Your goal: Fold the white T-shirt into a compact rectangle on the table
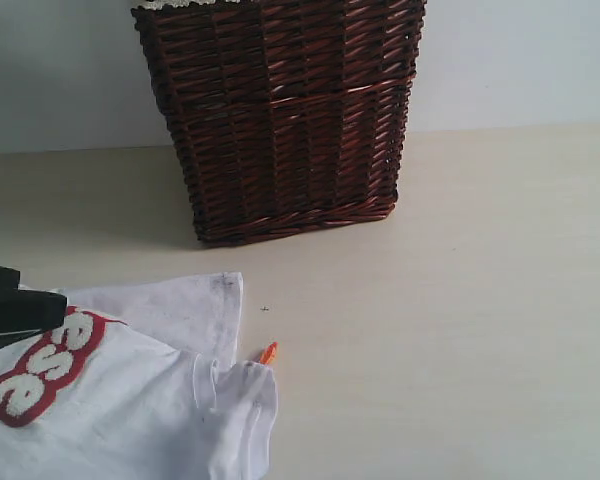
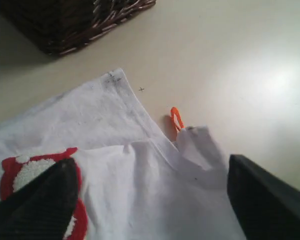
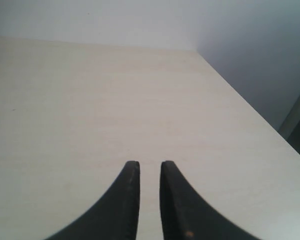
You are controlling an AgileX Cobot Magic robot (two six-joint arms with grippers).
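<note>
Black fingers [image 2: 45, 200] of the left gripper [image 2: 150, 167] stand wide apart over the white T-shirt [image 1: 130, 400], gripping nothing. Partly folded, the shirt lies at the near left of the table [image 1: 460, 300] (orange neck tag [image 1: 269, 352] poking out), apart from the wicker basket [image 1: 280, 110]. Over bare table the right gripper [image 3: 149, 167] hovers, jaws nearly closed, a thin slit between them, empty.

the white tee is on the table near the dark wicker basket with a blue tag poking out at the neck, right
No: the tag is orange, not blue; the left wrist view shows it plainly. The rest stands: the white T-shirt lies on the table near the dark wicker basket.
</note>
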